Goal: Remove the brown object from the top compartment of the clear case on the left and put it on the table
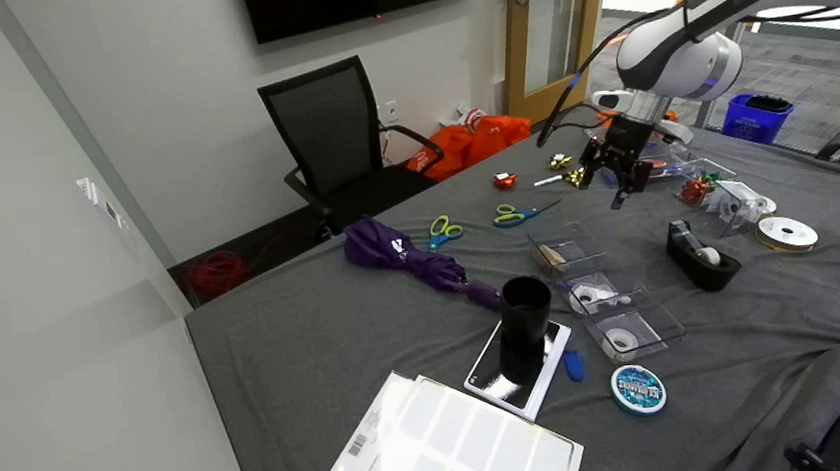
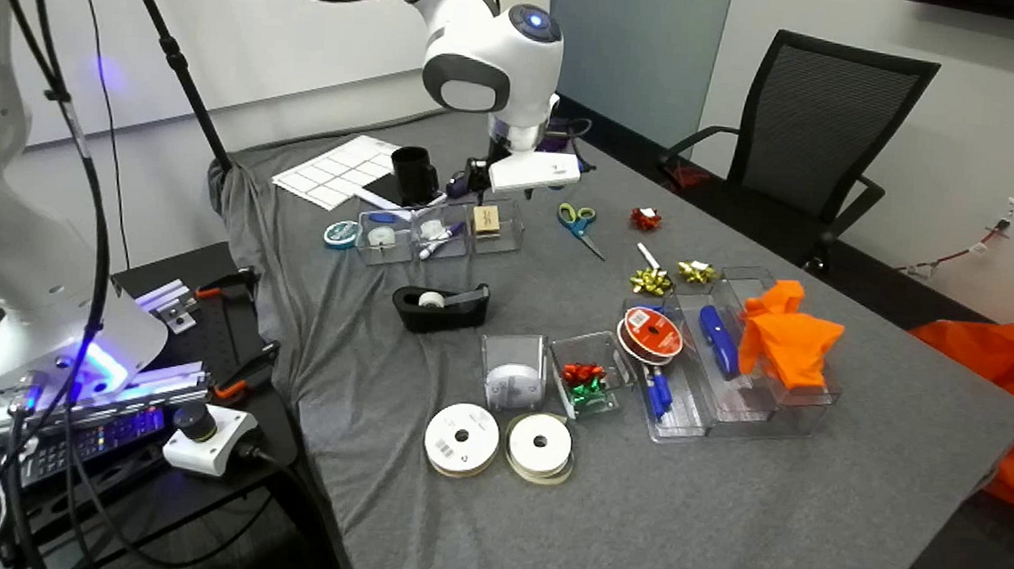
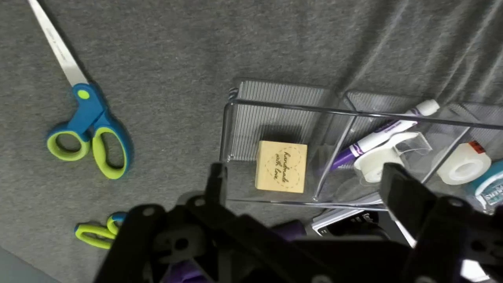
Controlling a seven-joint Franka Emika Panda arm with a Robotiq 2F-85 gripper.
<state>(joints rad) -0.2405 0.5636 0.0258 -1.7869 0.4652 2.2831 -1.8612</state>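
The brown object is a small wooden block lettered "handmade with love". It lies in the end compartment of the clear case, the one closest to the scissors; both exterior views show the block there too. Dark grey cloth covers the table under the case. My gripper hangs above the table, apart from the case. In the wrist view the fingers of the gripper are spread wide with nothing held. The block appears between them, farther below. In an exterior view a white wrist part hides most of the gripper.
Other compartments of the case hold a purple marker and a tape roll. A black cup and purple umbrella are close by. Around it lie scissors, a tape dispenser and a round tin.
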